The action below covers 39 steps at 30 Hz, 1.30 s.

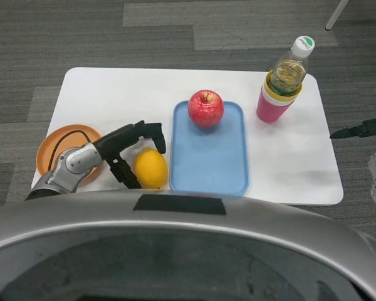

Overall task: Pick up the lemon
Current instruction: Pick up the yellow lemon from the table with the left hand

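The yellow lemon (151, 168) lies on the white table (113, 94) near its front edge, just left of the blue tray (210, 160). My left hand (133, 150) reaches it from the left. Its fingers (154, 133) arch over the lemon's top and its thumb (125, 174) lies along the lemon's left side. The fingers are apart and the lemon still rests on the table. I cannot tell whether they touch it. My right hand (362, 129) hangs off the table's right edge, holding nothing.
A red apple (205, 108) sits at the far end of the tray. An orange plate (59, 143) lies under my left forearm at the front left. A bottle (289, 68) stands in a pink cup (272, 106) at the back right.
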### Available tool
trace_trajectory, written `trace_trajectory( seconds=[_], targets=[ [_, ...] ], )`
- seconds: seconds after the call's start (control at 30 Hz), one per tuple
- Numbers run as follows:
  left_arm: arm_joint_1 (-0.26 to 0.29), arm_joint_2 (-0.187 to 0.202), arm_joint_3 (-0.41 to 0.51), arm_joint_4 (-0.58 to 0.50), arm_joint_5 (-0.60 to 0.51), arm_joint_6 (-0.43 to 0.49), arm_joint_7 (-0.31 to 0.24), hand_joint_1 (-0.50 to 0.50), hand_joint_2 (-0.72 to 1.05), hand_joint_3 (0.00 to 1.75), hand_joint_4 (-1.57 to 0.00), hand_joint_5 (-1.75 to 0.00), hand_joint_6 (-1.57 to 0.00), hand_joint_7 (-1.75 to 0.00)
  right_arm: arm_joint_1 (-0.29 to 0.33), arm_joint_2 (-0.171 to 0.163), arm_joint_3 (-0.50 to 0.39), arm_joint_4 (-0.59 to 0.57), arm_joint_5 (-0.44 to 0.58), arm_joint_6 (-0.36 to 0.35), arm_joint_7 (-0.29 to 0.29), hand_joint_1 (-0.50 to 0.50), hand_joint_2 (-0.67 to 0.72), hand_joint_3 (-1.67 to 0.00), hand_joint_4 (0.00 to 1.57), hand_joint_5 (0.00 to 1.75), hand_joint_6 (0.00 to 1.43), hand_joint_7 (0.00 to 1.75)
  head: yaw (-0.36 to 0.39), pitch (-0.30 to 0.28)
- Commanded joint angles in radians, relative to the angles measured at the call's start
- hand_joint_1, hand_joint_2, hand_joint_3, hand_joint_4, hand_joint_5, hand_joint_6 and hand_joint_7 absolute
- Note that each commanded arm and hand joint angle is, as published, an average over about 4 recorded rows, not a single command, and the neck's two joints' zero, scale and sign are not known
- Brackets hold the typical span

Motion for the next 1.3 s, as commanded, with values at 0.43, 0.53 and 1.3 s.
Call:
trace_trajectory(
  seconds=[0.43, 0.53, 1.3],
  targets=[
    [0.024, -0.003, 0.262, -0.065, -0.011, -0.068, 0.022, 0.41, 0.16, 0.17, 0.0, -0.92, -0.6, -1.68, -0.008, 0.002, -0.008, 0.0, 0.007, 0.005, -0.007, -0.46, 0.6, 0.0, 0.0, 0.0, 0.0, 0.0, -0.015, 0.03],
    [0.017, -0.003, 0.276, -0.068, -0.035, -0.075, 0.029, 0.41, 0.16, 0.17, 0.0, -0.92, -0.63, -1.68, -0.007, 0.001, -0.006, 0.004, 0.007, 0.005, -0.007, -0.46, 0.6, 0.0, 0.0, 0.0, 0.0, 0.0, -0.018, 0.046],
    [-0.16, -0.232, 0.504, -0.016, -0.05, -0.294, 0.317, 0.38, 0.16, 0.17, 0.0, -0.92, -0.65, -1.68, -0.016, 0.011, -0.013, 0.009, 0.007, 0.005, -0.014, -0.46, 0.6, 0.0, 0.0, 0.0, 0.0, 0.0, -0.164, 0.304]
  ],
)
